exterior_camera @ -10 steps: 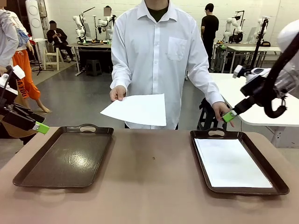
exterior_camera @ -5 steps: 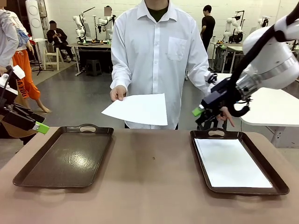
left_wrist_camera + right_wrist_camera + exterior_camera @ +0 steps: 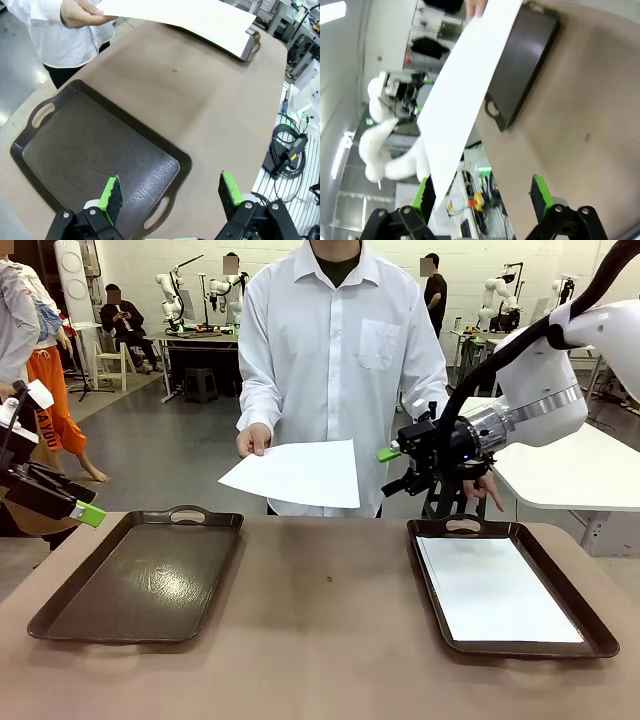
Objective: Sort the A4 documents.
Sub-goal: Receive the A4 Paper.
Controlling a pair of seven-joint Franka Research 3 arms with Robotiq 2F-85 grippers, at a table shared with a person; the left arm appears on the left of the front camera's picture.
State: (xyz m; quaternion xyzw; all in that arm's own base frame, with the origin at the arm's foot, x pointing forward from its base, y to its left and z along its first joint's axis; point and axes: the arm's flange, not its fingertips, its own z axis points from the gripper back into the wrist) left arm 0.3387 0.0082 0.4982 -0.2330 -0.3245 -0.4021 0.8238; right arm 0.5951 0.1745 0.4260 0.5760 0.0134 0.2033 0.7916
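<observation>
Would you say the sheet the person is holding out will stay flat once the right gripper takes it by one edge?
Probably not: the sheet, pinched at one corner by the person's hand, already tilts and looks thin, so expect droop. It likely weighs little, so the open right gripper may crease it.

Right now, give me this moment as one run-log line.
right gripper: open, beside held sheet | person's hand: holding sheet out | left gripper: open over empty tray | right tray: one sheet

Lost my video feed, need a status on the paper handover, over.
Right pincer open, level with the held plain white paper sheet. Left pincer open above the empty dark brown tray. Another sheet lies in the right tray. Nothing between.
</observation>
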